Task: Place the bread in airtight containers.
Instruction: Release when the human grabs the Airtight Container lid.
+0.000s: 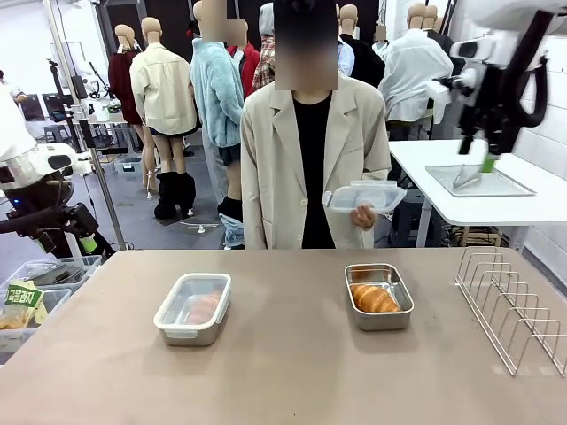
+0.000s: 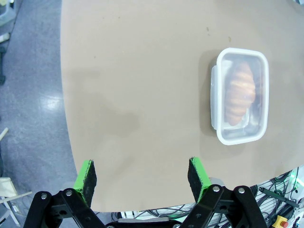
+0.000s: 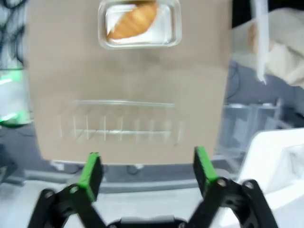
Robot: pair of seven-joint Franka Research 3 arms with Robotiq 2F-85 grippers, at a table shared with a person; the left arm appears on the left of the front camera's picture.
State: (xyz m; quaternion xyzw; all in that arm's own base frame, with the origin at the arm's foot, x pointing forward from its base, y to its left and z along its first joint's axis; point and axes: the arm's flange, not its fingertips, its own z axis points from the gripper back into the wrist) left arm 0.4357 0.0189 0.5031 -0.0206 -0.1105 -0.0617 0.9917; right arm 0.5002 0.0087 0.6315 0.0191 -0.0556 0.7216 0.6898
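Brown worktop in a busy lab, wire rack at its right edge. One croissant lies crosswise in the open steel pan; the other croissant sits angled in the lidded container. The person's hand holds a clear lid. Left hand and right hand both spread wide, holding nothing.

my right wrist view is motion-blurred, the rack only faint streaks, the open pan cut by the top edge, while the lid fogs the left roll and the front frame crops the rack's right end.
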